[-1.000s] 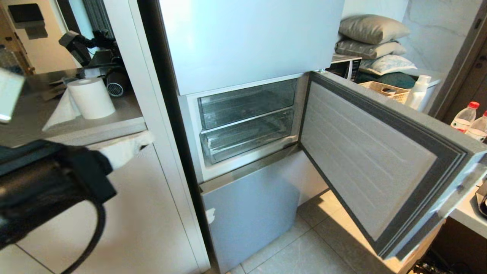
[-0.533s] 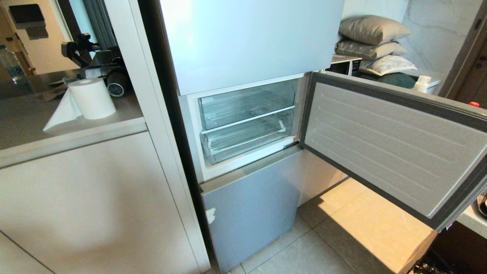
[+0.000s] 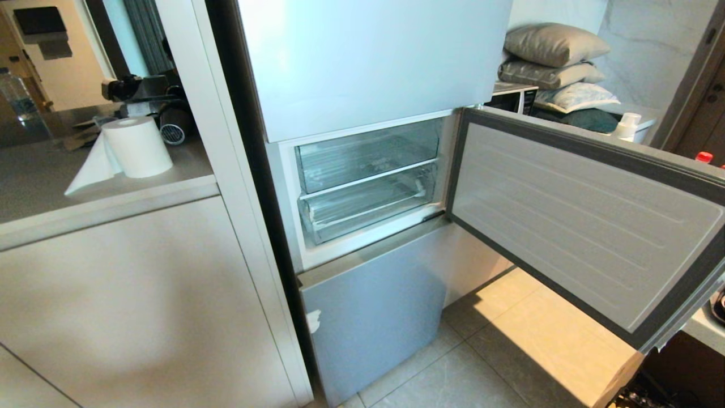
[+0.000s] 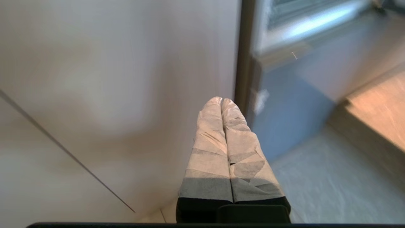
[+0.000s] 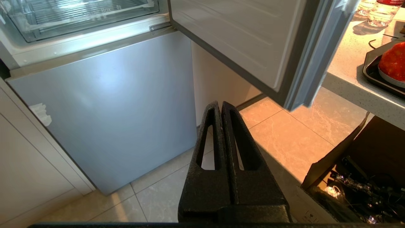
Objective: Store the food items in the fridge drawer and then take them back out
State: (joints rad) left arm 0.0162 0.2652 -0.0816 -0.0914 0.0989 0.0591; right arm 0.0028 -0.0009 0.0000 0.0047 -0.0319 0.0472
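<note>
The fridge's middle door stands swung open to the right. Inside are two clear bins, and the lower one is the fridge drawer, pushed in and with no food in it; the right wrist view catches its front lip. One red, bumpy food item lies in a dark tray on the counter to the right, cut off by the picture's edge. My left gripper, its fingers wrapped in tape, is shut and empty, low before the cabinet panel. My right gripper is shut and empty, low over the floor tiles. Neither arm shows in the head view.
The open door juts out over the floor on the right. Below it, an open cardboard box of cables sits under the counter. A paper roll stands on the left counter. Pillows are stacked behind the fridge. The lower fridge front is closed.
My left arm, large at the left of the head view a second ago, has dropped out of it. The fridge door has swung wider open to the right.
</note>
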